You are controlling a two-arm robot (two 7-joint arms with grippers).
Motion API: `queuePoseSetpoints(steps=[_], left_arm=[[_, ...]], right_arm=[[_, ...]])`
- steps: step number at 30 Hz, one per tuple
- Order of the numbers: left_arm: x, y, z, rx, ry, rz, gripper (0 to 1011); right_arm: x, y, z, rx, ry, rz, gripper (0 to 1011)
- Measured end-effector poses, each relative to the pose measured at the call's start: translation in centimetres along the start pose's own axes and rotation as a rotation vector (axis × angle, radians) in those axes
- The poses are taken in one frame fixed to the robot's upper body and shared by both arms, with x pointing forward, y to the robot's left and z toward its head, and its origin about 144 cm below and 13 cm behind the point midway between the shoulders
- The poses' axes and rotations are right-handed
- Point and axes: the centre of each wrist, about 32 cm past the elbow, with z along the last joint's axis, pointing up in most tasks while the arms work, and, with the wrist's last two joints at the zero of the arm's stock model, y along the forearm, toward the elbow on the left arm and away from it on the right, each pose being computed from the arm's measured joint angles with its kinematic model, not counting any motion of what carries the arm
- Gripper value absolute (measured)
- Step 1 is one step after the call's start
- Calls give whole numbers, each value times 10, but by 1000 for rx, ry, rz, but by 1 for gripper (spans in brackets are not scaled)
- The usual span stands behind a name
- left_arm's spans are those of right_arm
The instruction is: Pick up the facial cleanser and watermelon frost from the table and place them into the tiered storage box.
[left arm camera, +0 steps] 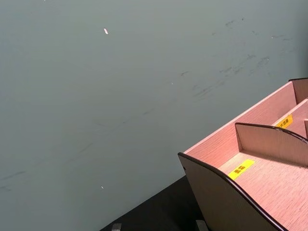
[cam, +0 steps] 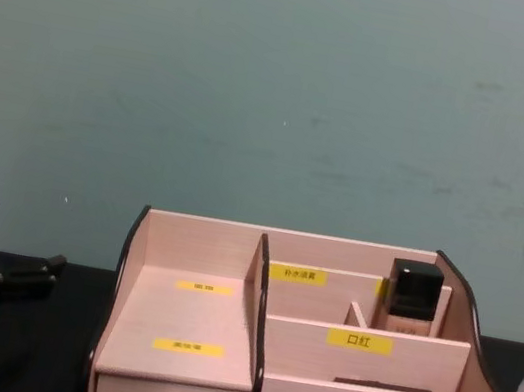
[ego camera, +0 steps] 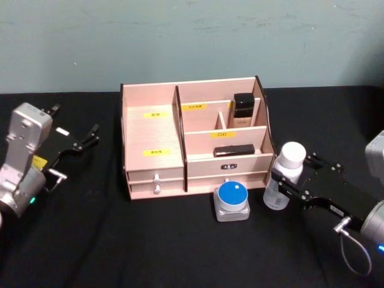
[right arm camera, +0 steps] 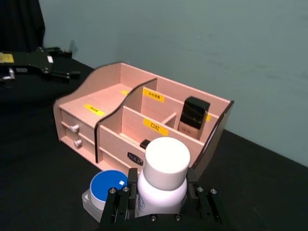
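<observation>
I count one storage box [ego camera: 153, 132] with three drawers [ego camera: 144, 175] and five yellow labels [ego camera: 156, 114]. There's one white-capped bottle [ego camera: 293, 155], one blue-lidded jar [ego camera: 232, 195], one black-capped bottle [ego camera: 243, 109] and one flat black item [ego camera: 234, 150].

The tiered storage box [ego camera: 138, 132] is made of light wood with dark curved sides. It has steps inside, yellow labels, and two shut drawers with little knobs at its front left. The watermelon frost [ego camera: 232, 200] is a small square pot with a round blue lid. It sits on the worktop, touching the front of the box or just beside it. The facial cleanser [ego camera: 287, 174] is a pale bottle with a white cap. It stands upright by the box's front right corner, between the fingers of the right tool [ego camera: 292, 168].
</observation>
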Motion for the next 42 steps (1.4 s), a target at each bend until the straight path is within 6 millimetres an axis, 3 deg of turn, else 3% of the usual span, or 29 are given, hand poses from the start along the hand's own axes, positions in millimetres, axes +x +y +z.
queuePoseSetpoints(steps=[16,24,35,42], left_arm=[[0,0,0,0,0,0,1001],[0,0,0,0,0,0,1001],[0,0,0,0,0,0,1001],[0,0,0,0,0,0,1001]], right_arm=[[-12,-19,33,83,-30,66,593],[-19,-18,42,112,-41,103,593],[-22,1,49,122,-60,128,593],[-19,26,53,124,-66,111,593]])
